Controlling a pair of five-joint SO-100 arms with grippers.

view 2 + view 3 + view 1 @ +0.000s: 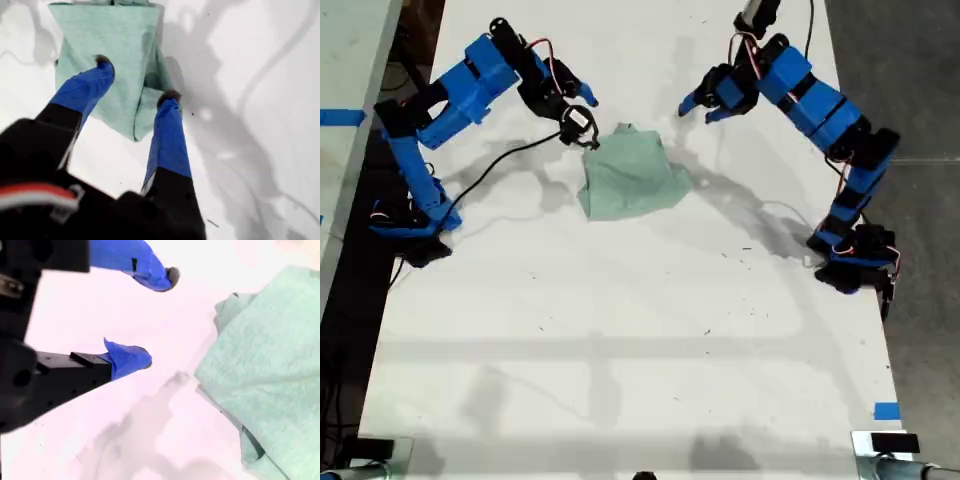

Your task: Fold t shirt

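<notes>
T shirt (632, 177) sits folded flat mid-table (620, 350). My first gripper (135, 80) hangs wide over its edge, holding nothing. My second gripper (157, 315) is wide, empty, just beside it. Risk: pinching several layers drags the whole shirt.

Plain white flat desk (620, 340), grey floor (920, 80) at 3 o'clock, blue tape scrap (886, 411) around 5.

both grippers (135, 80) (157, 317) with fingers apart, holding nothing
</notes>
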